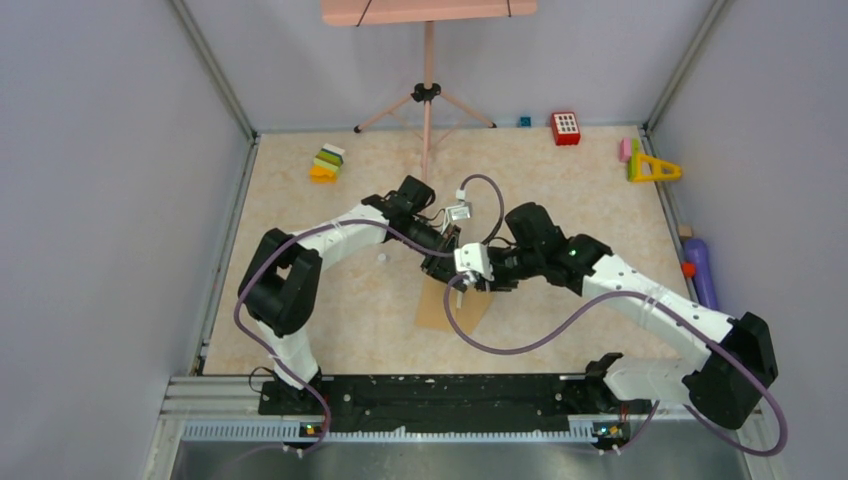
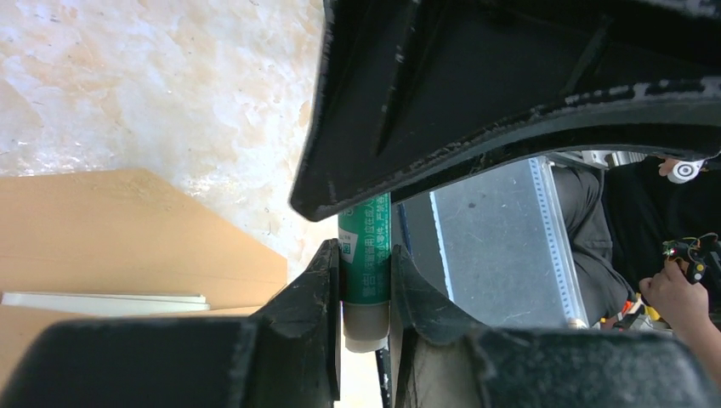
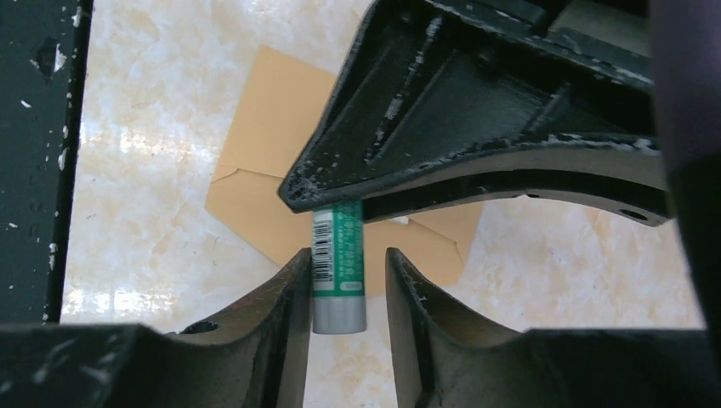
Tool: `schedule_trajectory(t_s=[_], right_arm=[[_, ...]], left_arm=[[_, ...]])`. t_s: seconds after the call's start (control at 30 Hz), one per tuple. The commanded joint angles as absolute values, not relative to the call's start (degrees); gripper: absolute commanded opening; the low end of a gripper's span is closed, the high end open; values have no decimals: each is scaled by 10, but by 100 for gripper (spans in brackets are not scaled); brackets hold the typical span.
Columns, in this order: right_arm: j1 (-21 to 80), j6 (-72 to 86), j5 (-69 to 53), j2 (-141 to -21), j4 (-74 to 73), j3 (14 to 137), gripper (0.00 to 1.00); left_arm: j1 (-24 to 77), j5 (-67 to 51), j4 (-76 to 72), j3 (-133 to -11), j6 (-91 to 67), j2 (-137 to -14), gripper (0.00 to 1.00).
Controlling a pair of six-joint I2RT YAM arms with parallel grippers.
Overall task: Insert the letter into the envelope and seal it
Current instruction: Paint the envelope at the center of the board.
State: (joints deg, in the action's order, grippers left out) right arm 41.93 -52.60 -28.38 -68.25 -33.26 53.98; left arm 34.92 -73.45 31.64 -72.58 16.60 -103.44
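Note:
The brown envelope (image 1: pixel 437 312) lies flat on the table below both grippers, its flap open in the right wrist view (image 3: pixel 263 110). In the left wrist view (image 2: pixel 127 229) a thin pale strip, the letter's edge (image 2: pixel 102 299), shows at its mouth. My left gripper (image 1: pixel 440 262) (image 2: pixel 366 272) is shut on a green glue stick (image 2: pixel 366 242). My right gripper (image 1: pixel 470 285) (image 3: pixel 344 272) is open. Its jaws stand around the glue stick's grey end (image 3: pixel 338 255), the left finger against it and a gap on the right. Both hold above the envelope.
A tripod (image 1: pixel 427 95) stands at the back middle. Stacked coloured blocks (image 1: pixel 327 163), a red block (image 1: pixel 565 128), a yellow triangle (image 1: pixel 652 168) and a purple cylinder (image 1: pixel 700 270) lie along the back and right edges. A small white bit (image 1: pixel 381 258) lies left of the envelope.

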Motion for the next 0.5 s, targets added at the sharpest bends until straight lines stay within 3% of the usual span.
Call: schedule_trajectory(t_s=[0.0, 0.13, 0.27, 0.47], right_arm=[[382, -462, -325, -678, -298, 574, 39], [283, -385, -489, -696, -314, 604, 54], [205, -290, -629, -724, -288, 608, 55], [188, -102, -730, -746, -153, 564, 60]], left_arm=[[357, -767, 329, -747, 181, -1031, 5], [349, -771, 344, -750, 196, -1016, 4], [345, -771, 335, -744, 195, -1005, 4], [342, -750, 297, -732, 159, -995, 4]])
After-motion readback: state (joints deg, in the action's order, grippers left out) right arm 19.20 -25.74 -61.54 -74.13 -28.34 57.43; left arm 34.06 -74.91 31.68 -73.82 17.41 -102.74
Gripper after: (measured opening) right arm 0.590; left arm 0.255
